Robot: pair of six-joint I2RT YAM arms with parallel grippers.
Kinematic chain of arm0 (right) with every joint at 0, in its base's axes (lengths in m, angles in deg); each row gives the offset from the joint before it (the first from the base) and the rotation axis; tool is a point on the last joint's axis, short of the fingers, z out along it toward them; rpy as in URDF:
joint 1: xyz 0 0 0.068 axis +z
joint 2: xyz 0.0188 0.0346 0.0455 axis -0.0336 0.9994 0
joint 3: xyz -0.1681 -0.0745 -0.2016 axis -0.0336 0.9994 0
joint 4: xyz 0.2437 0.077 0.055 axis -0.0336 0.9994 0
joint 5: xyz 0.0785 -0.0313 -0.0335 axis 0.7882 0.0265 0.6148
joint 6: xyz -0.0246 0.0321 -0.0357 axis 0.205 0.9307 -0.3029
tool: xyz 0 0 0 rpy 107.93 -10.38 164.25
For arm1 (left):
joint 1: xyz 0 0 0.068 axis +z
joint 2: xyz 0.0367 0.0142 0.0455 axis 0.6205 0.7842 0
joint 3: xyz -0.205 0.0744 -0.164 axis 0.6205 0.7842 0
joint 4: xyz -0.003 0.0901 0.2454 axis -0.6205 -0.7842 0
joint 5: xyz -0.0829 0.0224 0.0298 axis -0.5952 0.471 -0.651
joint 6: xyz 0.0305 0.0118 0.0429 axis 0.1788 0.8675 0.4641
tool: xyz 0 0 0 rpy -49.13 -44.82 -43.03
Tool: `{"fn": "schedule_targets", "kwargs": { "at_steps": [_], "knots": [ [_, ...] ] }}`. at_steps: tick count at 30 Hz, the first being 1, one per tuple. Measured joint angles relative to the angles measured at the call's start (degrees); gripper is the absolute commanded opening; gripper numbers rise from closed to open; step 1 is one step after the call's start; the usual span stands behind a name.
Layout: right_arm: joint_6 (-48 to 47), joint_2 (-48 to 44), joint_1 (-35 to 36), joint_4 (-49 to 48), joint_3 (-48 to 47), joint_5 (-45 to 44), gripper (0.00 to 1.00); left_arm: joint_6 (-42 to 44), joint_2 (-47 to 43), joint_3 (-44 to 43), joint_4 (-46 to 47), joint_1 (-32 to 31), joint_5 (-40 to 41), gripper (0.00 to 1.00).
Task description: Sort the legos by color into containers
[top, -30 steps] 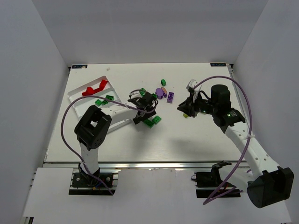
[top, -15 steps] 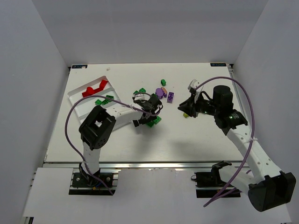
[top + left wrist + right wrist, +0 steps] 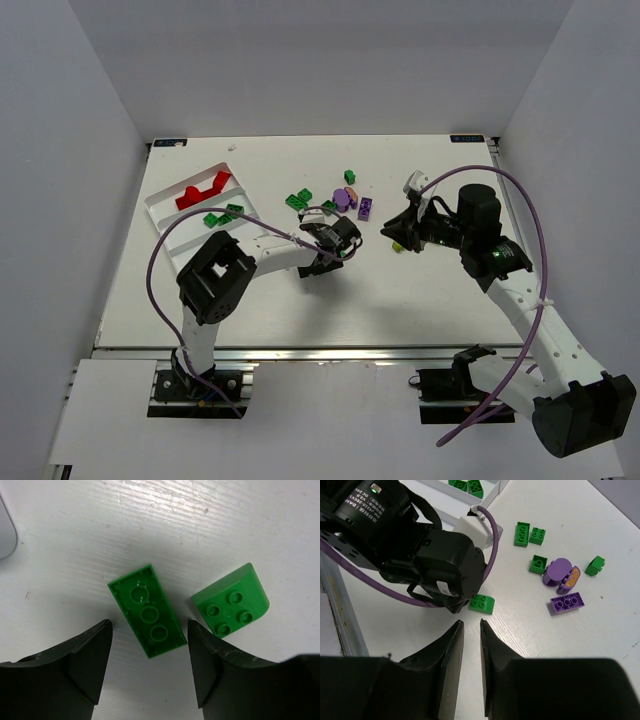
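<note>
In the left wrist view a flat green lego (image 3: 147,612) lies underside up on the table. Its near end sits between the fingertips of my left gripper (image 3: 149,662), which is open and apart from it on both sides. A rounded green lego (image 3: 230,607) lies just right of it. From above, the left gripper (image 3: 336,244) is low at mid-table. My right gripper (image 3: 471,625) hovers nearby with its jaws only a narrow gap apart and nothing between them. The white containers tray (image 3: 160,208) holds red legos (image 3: 205,188) and green legos (image 3: 222,215).
Loose legos lie behind the grippers: two green ones (image 3: 297,199), another green one (image 3: 349,177), a purple round one with a pinkish piece (image 3: 343,199) and a flat purple one (image 3: 365,208). A yellow-green piece (image 3: 399,247) lies under the right gripper. The left arm's wrist (image 3: 435,560) fills the right wrist view's upper left.
My left gripper has moved right, away from the tray, over the green legos, and its jaws have narrowed. The right arm has hardly moved.
</note>
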Motion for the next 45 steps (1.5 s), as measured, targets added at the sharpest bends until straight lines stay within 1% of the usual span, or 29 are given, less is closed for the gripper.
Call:
{"fn": "schedule_targets", "kwargs": {
  "at_steps": [3,5,8,9,11,12,15,16,19,22,24,27,28,29,31,33,36,38,42,45],
  "knots": [
    [0.0,0.0,0.0,-0.2,0.2,0.0,0.26,0.4,-0.3,0.5,0.6,-0.5,0.1,0.64],
    [0.0,0.0,0.0,-0.2,0.6,0.0,0.26,0.9,-0.5,0.8,0.8,-0.5,0.0,0.54],
    [0.0,0.0,0.0,-0.1,0.9,0.0,0.26,1.9,-0.6,1.0,1.4,-0.5,0.0,0.42],
    [0.0,0.0,0.0,-0.2,0.9,0.0,0.26,2.3,-0.7,1.0,1.7,-0.5,0.0,0.36],
    [0.0,0.0,0.0,-0.2,0.9,0.0,0.26,3.1,-0.7,1.1,2.4,-0.4,-0.2,0.32],
    [0.0,0.0,0.0,-0.2,0.9,0.0,0.26,3.6,-0.7,1.1,2.6,-0.3,-0.2,0.28],
    [0.0,0.0,0.0,-0.2,0.9,0.0,0.26,4.9,-0.7,1.2,3.3,0.0,-0.4,0.23],
    [0.0,0.0,0.0,-0.2,0.9,0.0,0.26,5.4,-0.7,1.2,3.7,0.1,-0.5,0.17],
    [0.0,0.0,0.0,-0.2,0.9,0.0,0.26,7.3,-1.2,2.0,5.2,0.5,-0.9,0.11],
    [0.0,0.0,0.0,-0.2,0.9,0.0,0.26,11.4,-2.6,3.6,6.0,1.0,-1.0,0.1],
    [0.0,-0.1,0.0,-0.2,0.9,0.0,0.26,16.0,-4.0,4.1,6.6,1.4,-1.0,0.1],
    [0.0,-0.1,0.0,-0.2,0.9,0.0,0.26,23.4,-7.8,4.2,8.1,2.6,-1.1,0.03],
    [0.0,-0.1,0.0,-0.2,0.9,0.0,0.26,25.8,-9.5,4.2,8.6,3.3,-1.5,0.03],
    [0.0,-0.1,0.0,-0.2,0.9,0.0,0.26,28.0,-11.2,4.0,9.1,4.5,-1.8,0.0],
    [0.0,-0.1,0.0,-0.2,0.9,0.0,0.26,31.6,-13.3,3.2,10.1,8.4,-3.5,0.0],
    [0.0,-0.1,0.0,-0.2,0.9,0.0,0.26,34.7,-14.1,2.1,11.9,14.1,-5.2,0.0],
    [0.0,-0.1,0.0,-0.2,0.9,0.2,0.26,39.3,-13.5,1.0,13.3,22.7,-4.9,0.0],
    [0.0,-0.1,0.0,-0.2,0.9,0.2,0.26,41.9,-12.2,-0.5,12.9,26.9,-4.6,0.0],
    [0.0,-0.1,0.0,-0.2,0.9,0.2,0.25,45.8,-8.6,-3.8,12.6,32.4,-4.3,0.0],
    [0.0,-0.1,0.0,-0.2,1.0,0.2,0.26,47.9,-6.8,-5.2,12.3,35.3,-4.3,0.08]
  ]
}}
